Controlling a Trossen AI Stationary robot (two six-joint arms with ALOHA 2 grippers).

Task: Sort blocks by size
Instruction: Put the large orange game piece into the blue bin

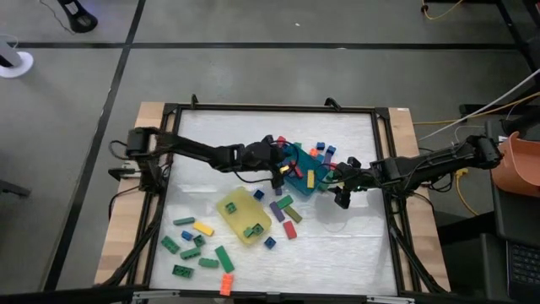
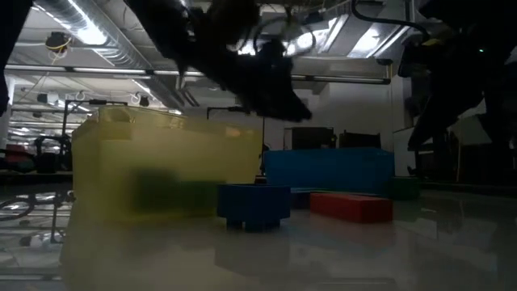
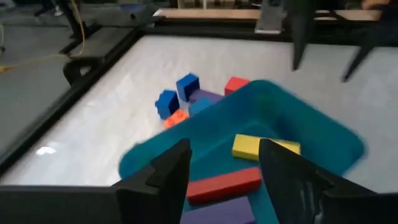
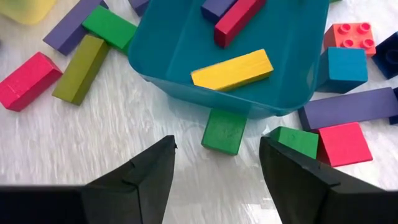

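The blocks (image 1: pixel 198 249) lie scattered over the white table (image 1: pixel 354 245): a yellow bar (image 4: pixel 232 69), a red bar (image 4: pixel 236 22) and a purple one sit in the teal-blue tray (image 4: pixel 180 50), a green cube (image 4: pixel 224 130) lies just beside its wall, and more greens cluster near the yellow tray (image 1: pixel 243 215) (three greens rest inside it). The left gripper (image 3: pixel 224 168) hangs over the teal tray's contents, fingers spread and empty. The right gripper (image 4: pixel 217 168) hovers beside that tray above the green cube, fingers likewise apart.

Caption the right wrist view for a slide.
Right gripper open above a green block beside the teal tray, which holds a yellow bar and a red bar.
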